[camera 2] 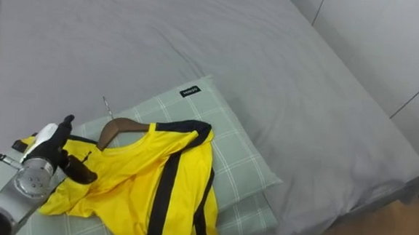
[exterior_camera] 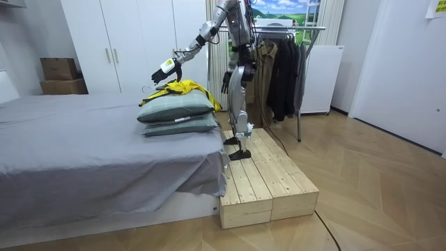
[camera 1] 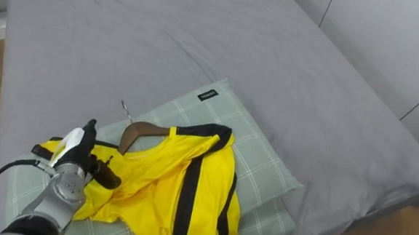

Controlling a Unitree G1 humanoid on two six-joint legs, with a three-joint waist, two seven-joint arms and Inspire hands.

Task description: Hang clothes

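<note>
Closest in, the left hand (camera 1: 76,160) hovers with fingers loosely spread, grasping nothing. Beneath it and to its right, the yellow shirt (camera 1: 169,181) lies on a wooden hanger (camera 1: 139,130) across stacked pillows (camera 1: 258,157). The room view adds the right hand (exterior_camera: 226,81) hanging at the hip, its fingers unreadable, and a clothes rack (exterior_camera: 293,28) behind the robot.

No print can be made out.
A small dark label (camera 1: 208,95) at the far edge of the top pillow (camera 1: 265,161) carries pale lettering too small to read. A yellow sheet (exterior_camera: 436,7) on the right wall (exterior_camera: 404,56) is equally illegible.
</note>
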